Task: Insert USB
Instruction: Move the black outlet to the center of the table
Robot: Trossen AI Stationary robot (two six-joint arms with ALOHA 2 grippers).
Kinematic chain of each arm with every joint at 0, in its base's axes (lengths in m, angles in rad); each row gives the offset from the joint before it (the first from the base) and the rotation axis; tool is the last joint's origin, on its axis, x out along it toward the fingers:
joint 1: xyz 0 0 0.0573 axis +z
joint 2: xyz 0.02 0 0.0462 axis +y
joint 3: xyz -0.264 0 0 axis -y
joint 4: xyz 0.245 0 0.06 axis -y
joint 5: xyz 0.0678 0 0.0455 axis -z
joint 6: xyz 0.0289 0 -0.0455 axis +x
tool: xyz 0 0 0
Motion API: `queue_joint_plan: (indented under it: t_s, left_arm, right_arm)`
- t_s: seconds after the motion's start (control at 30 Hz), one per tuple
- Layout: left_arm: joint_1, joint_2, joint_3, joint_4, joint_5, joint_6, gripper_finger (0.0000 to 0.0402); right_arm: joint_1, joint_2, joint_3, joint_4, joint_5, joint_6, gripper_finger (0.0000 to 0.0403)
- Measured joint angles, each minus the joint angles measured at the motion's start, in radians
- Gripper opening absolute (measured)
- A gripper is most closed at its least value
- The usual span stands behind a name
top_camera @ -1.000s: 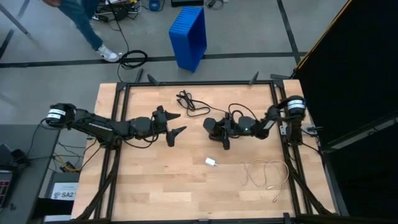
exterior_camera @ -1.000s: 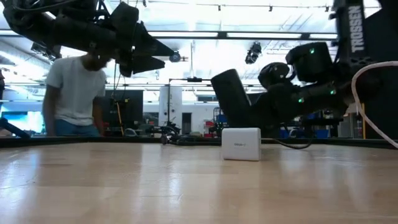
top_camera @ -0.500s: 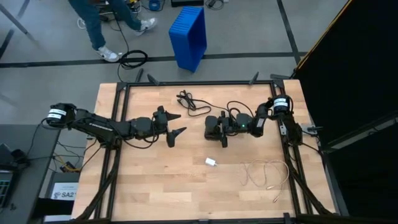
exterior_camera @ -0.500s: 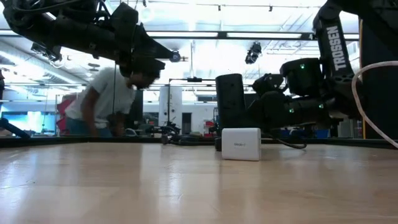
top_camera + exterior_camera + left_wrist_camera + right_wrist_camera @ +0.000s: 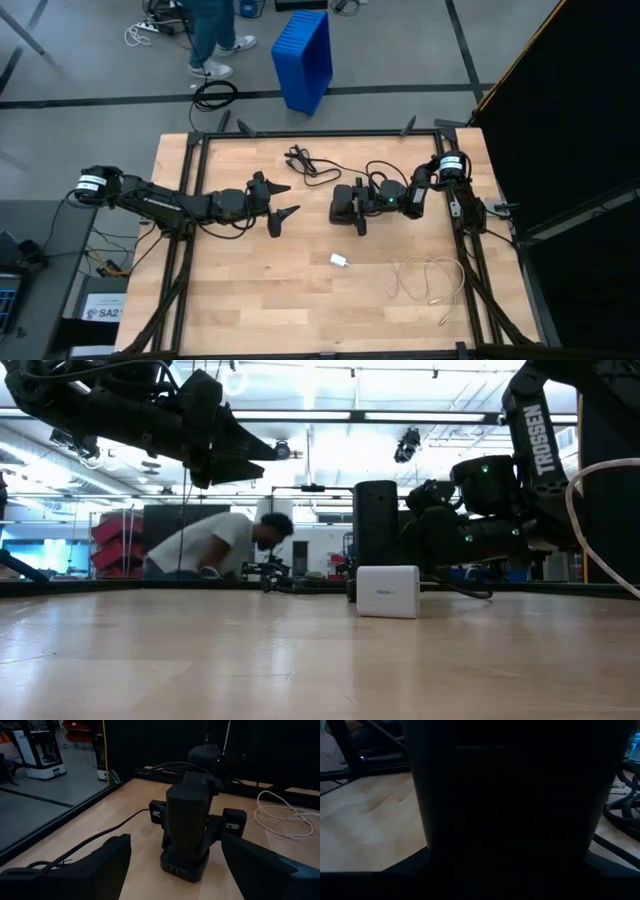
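Note:
A tall black block (image 5: 187,820) with USB ports (image 5: 175,869) low on its face stands upright on its base at mid-table (image 5: 343,204), between the right gripper's (image 5: 350,207) fingers. It blacks out the right wrist view. A small white charger (image 5: 339,261) lies on the table nearer the near edge, in front of the block in the low view (image 5: 387,592). A white cable (image 5: 430,280) lies coiled near the right near corner. My left gripper (image 5: 290,197) hovers open to the left of the block, raised above the table (image 5: 270,452). My right gripper pinches the black block between its two fingers (image 5: 157,815), one on each side, at about mid-height (image 5: 172,817). The fingers come level from the table's right side. The block stands upright with its base (image 5: 182,872) on the table.
A black cable (image 5: 305,160) lies toward the far edge and trails past the block (image 5: 100,842). A dark frame rail (image 5: 320,133) rims the table. Beyond the far edge stand a blue bin (image 5: 305,55) and a person (image 5: 215,545).
The right arm drew its elbow in toward the table's middle and turned its gripper, so the black block went from leaning to upright, base on the table. It has held still for the last half second. The person beyond the table walked along and bent down.

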Motion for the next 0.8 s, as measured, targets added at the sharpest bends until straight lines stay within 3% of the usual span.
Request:
queue_joint_plan:
  t_s: [0.17,0.47,0.8]
  left_arm:
    - [0.0,0.0,0.0,-0.003,0.0,0.0,0.0294]
    - [0.0,0.0,0.0,-0.004,0.0,0.0,0.0294]
    - [0.0,0.0,0.0,-0.037,0.0,0.002,0.0294]
  right_arm:
    - [-0.001,0.002,-0.001,-0.002,0.009,0.017,0.0319]
    - [-0.003,0.002,-0.002,0.013,0.006,0.014,0.0306]
    - [-0.014,-0.064,-0.061,0.019,0.04,-0.008,0.032]
